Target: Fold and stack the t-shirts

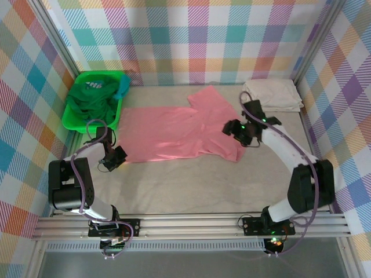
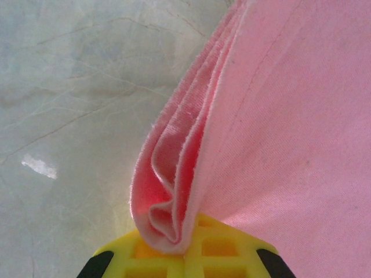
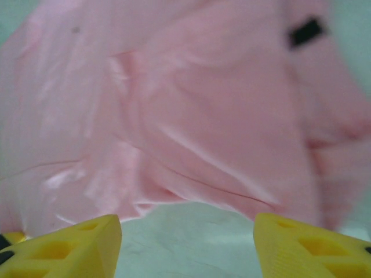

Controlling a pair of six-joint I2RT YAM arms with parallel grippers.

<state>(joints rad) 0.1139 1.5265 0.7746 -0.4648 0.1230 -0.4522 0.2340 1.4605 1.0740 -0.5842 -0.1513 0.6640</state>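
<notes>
Salmon-pink t-shirt (image 1: 174,130) lies spread flat across the middle of the surface (image 1: 191,185), with its sleeves toward the right. The left gripper (image 1: 120,156) is at the shirt's near-left corner, pinching a bunched fold of the hem. The right gripper (image 1: 232,130) hangs over the shirt's right edge with its fingers spread and nothing between them. A folded cream-white t-shirt (image 1: 272,94) sits at the far right. Dark green t-shirts (image 1: 87,99) and a teal t-shirt (image 1: 123,84) are heaped in the bright green bin (image 1: 87,126) at the far left.
</notes>
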